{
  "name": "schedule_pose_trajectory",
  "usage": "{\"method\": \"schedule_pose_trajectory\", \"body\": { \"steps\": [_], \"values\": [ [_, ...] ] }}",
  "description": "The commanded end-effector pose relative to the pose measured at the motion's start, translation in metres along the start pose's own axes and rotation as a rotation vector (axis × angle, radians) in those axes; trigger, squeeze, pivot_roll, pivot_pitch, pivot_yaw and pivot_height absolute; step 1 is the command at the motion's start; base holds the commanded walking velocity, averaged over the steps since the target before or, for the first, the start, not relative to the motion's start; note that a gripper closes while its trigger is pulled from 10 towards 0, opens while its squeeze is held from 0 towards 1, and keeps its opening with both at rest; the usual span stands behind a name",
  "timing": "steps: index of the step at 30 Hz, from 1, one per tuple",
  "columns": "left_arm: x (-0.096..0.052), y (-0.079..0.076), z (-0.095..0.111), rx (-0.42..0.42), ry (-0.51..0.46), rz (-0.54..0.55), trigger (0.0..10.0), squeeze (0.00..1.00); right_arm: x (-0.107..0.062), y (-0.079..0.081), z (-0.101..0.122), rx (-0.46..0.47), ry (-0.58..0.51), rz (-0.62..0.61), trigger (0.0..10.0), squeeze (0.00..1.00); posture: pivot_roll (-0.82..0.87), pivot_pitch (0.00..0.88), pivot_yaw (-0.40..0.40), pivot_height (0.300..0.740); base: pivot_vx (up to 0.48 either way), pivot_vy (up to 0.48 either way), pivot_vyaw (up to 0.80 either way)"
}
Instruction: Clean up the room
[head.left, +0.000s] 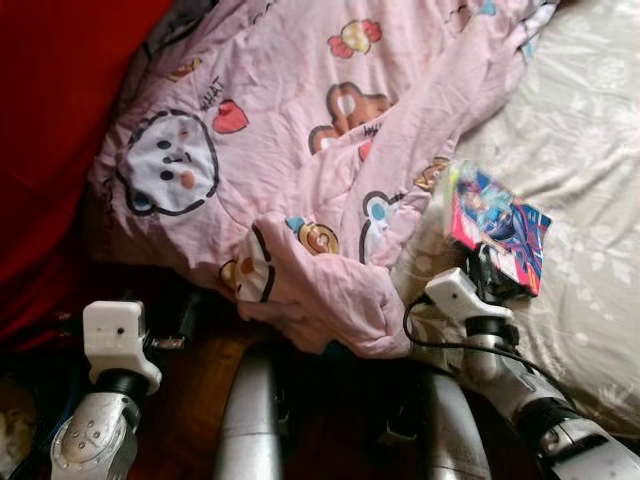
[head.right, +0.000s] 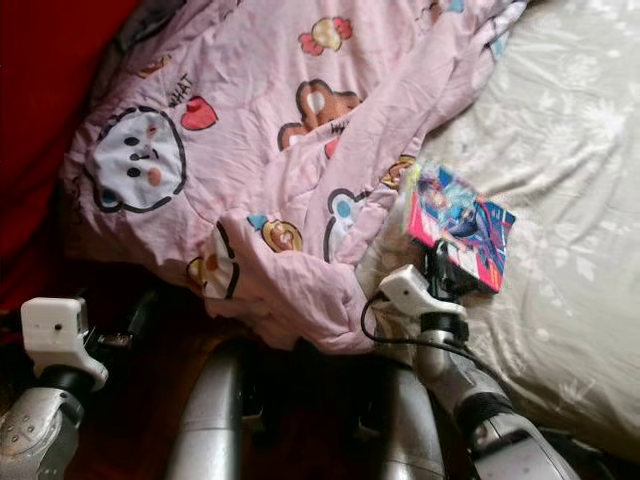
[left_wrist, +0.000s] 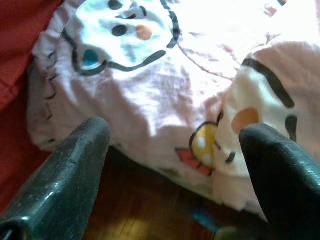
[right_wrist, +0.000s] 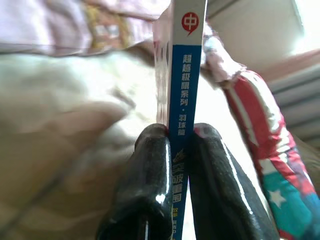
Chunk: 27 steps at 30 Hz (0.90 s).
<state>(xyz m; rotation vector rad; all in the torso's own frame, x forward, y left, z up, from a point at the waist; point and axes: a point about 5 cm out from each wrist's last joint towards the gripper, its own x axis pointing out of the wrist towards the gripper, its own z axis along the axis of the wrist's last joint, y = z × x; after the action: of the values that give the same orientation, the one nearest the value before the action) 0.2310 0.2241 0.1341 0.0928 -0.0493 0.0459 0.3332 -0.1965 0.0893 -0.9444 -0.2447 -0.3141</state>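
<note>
Over the bed's near edge, head views: one comic book (head.left: 497, 232), clamped at its lower edge by the right tool (head.left: 487, 268), held above the pale sheet (head.left: 585, 150) beside one pink quilt (head.left: 300, 130). Left tool (head.left: 185, 330) high over the floor.

Left wrist view: fingers (left_wrist: 65, 185) apart, quilt just ahead.

Right wrist view: fingers (right_wrist: 145, 190) pinching the book's spine; long axis runs away from the tool.

bed (head.left: 590, 150), pink quilt (head.left: 300, 130), colourful book (head.left: 497, 228)
</note>
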Motion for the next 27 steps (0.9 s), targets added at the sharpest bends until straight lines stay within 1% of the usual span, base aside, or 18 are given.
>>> {"method": "schedule_pose_trajectory", "body": {
  "steps": [1,8,9,10,11,12,14,18,21,23,24,27],
  "values": [
    [-0.007,0.003,-0.011,0.016,0.043,0.021,10.0,0.0,-0.009,0.002,-0.006,0.014,0.024,-0.005,0.0,0.0,0.19,0.359,-0.033,0.617,0.0,0.0,0.0],
    [-0.007,0.003,-0.011,0.016,0.043,0.021,10.0,0.0,-0.009,0.002,-0.006,0.014,0.024,-0.005,0.0,0.0,0.19,0.359,-0.033,0.617,0.0,0.0,0.0],
    [-0.004,0.001,-0.012,0.01,0.037,0.019,10.0,0.0,-0.007,-0.001,-0.004,0.039,0.014,-0.023,0.0,0.0,0.18,0.33,-0.04,0.617,0.0,0.0,0.0],
    [0.023,-0.005,-0.016,-0.021,0.006,0.004,10.0,0.0,-0.011,0.009,0.004,0.359,0.145,0.048,8.9,0.0,0.09,0.121,-0.054,0.617,0.0,0.0,0.0],
    [0.031,-0.007,-0.015,-0.027,-0.005,-0.003,10.0,0.0,-0.015,0.013,0.005,0.467,0.188,0.075,10.0,0.0,0.09,0.116,-0.052,0.617,0.0,0.0,0.0],
    [0.037,-0.008,-0.015,-0.029,-0.01,-0.007,10.0,0.0,-0.018,0.016,0.005,0.544,0.22,0.096,10.0,0.0,0.09,0.103,-0.047,0.617,0.0,0.0,0.0],
    [0.04,-0.007,-0.014,-0.025,-0.015,-0.011,10.0,0.0,-0.021,0.017,0.004,0.588,0.24,0.104,10.0,0.0,0.09,0.092,-0.04,0.617,0.0,0.0,0.0],
    [0.044,-0.006,-0.013,-0.022,-0.022,-0.012,10.0,0.0,-0.023,0.017,0.002,0.605,0.246,0.107,10.0,0.0,0.08,0.085,-0.033,0.617,0.0,0.0,0.0],
    [0.05,-0.004,-0.014,-0.02,-0.035,-0.011,10.0,0.0,-0.025,0.019,-0.001,0.637,0.274,0.122,10.0,0.0,0.07,0.069,-0.02,0.617,0.0,0.0,0.0],
    [0.053,-0.004,-0.014,-0.019,-0.042,-0.013,10.0,0.0,-0.024,0.018,-0.001,0.655,0.276,0.119,10.0,0.0,0.07,0.064,-0.018,0.617,0.0,0.0,0.0],
    [0.056,-0.005,-0.013,-0.019,-0.051,-0.014,10.0,0.0,-0.02,0.015,0.001,0.658,0.263,0.112,10.0,0.0,0.07,0.054,-0.013,0.617,0.0,0.0,0.0],
    [0.057,-0.005,-0.013,-0.02,-0.053,-0.014,10.0,0.0,-0.019,0.015,0.001,0.658,0.258,0.11,10.0,0.0,0.07,0.054,-0.013,0.617,0.0,0.0,0.0]
  ]
}}
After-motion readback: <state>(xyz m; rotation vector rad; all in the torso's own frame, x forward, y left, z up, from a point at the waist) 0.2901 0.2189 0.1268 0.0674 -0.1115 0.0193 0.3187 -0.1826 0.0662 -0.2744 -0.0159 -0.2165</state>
